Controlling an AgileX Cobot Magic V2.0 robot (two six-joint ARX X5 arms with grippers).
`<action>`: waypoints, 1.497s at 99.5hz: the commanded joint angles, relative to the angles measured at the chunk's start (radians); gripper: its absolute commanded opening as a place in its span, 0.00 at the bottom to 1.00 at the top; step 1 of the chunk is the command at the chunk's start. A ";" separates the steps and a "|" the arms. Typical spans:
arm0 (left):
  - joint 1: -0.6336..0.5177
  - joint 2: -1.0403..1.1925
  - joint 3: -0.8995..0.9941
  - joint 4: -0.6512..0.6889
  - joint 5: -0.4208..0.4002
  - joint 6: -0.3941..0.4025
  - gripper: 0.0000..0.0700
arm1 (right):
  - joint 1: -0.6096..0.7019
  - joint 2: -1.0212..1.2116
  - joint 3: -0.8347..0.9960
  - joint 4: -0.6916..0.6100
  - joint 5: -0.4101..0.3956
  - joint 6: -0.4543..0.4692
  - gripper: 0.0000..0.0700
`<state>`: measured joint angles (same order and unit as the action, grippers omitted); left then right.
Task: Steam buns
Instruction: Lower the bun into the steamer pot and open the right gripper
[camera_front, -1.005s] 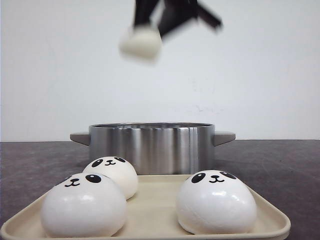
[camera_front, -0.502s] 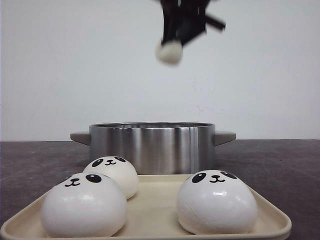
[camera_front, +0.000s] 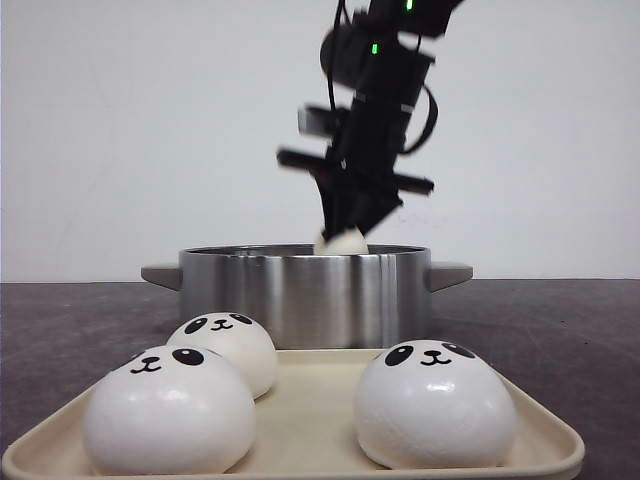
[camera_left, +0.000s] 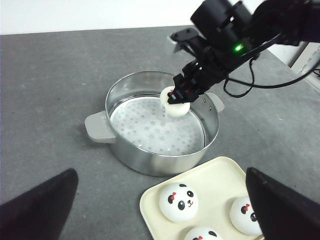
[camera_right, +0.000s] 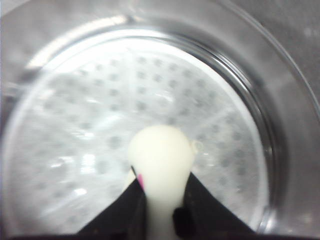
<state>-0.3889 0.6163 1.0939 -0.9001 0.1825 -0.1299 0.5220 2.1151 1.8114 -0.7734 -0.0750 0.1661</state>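
Buns first: your fourth bun (camera_front: 341, 241) is pinched between the fingers of your right gripper (camera_front: 345, 228), squeezed narrow by the grip, and it hangs right at the rim of the steel pot (camera_front: 305, 293), just dipping inside. From the left wrist camera you can see that bun (camera_left: 176, 103) sitting above the far side of the pot's interior, over the white perforated steamer plate (camera_left: 150, 130); whether it touches the plate you cannot tell. The right wrist camera looks straight down past the bun (camera_right: 161, 165) at that dotted plate (camera_right: 90, 120), with the dark fingers (camera_right: 205, 205) clamped on either side of it (the picture is a bit blurred, so the face markings do not show).

Your other three buns rest on the beige tray (camera_front: 310, 420) in front of the pot. One (camera_front: 168, 412) is at the near left, one (camera_front: 226, 348) just behind it and touching or nearly touching it, and the third (camera_front: 434, 405) is on the right, well apart from the pair. All three stand upright, panda faces turned up and toward the front camera.

Your left gripper (camera_left: 160, 210) hovers high above the tray's near side, its two dark fingertips (camera_left: 40, 210) spread wide apart at the edges of its own camera view, holding nothing. Pot and tray both stand on the dark grey table (camera_front: 560, 320), the tray close in front of the pot.
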 joint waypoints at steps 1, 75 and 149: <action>-0.005 0.009 0.010 0.003 -0.003 0.010 1.00 | -0.002 0.032 0.029 0.027 0.006 -0.017 0.00; -0.005 0.023 0.010 0.000 -0.003 0.010 1.00 | -0.021 0.095 0.029 0.046 -0.033 -0.008 0.17; -0.005 0.023 0.010 -0.055 -0.002 0.010 1.00 | -0.016 0.095 0.054 0.036 0.024 0.022 0.75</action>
<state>-0.3889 0.6338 1.0939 -0.9615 0.1825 -0.1299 0.5041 2.1761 1.8320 -0.7391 -0.0731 0.1661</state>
